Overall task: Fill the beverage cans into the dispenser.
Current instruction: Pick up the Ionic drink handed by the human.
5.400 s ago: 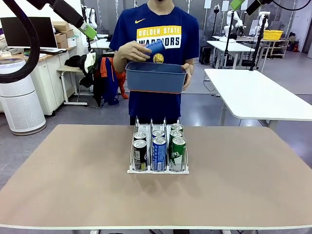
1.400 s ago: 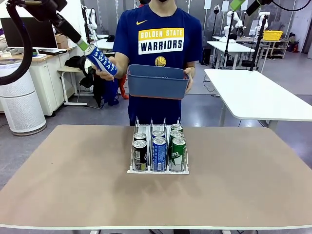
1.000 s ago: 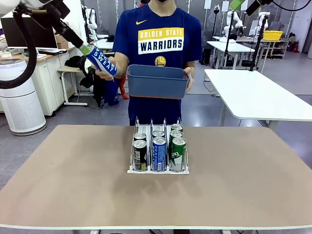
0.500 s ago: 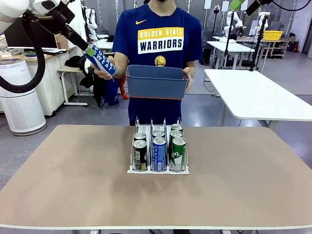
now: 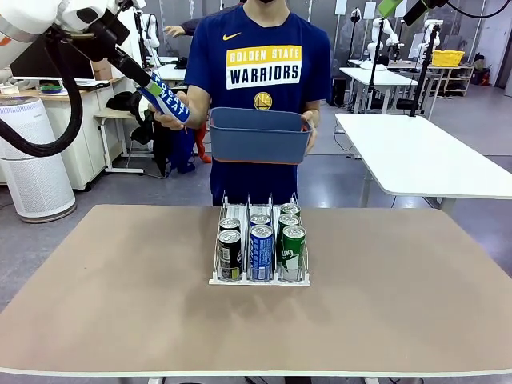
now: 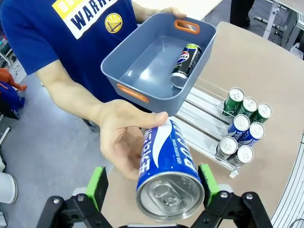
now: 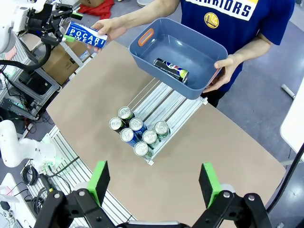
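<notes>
Seven cans [image 5: 262,248] stand in the dispenser [image 5: 260,281] in the middle of the table [image 5: 96,288]. Two dark ones are in the left lane, two blue ones in the middle lane, and three green ones in the right lane. Two more are left, I think. One is the blue can [image 6: 166,175] that the person's hand [image 6: 121,137] holds up at the far left. The other is a dark can [image 6: 186,64] lying in the blue-grey bin [image 5: 258,132], which the person holds above the far end of the dispenser.

My left claw [image 6: 152,184] is wide open. The blue can sits between its two green pads [image 6: 97,185], silver top toward me. The pads do not seem to squeeze it yet, so the hand carries it. My right claw [image 7: 155,183] is wide open too, with nothing in it, high above the table and well apart from every can.
</notes>
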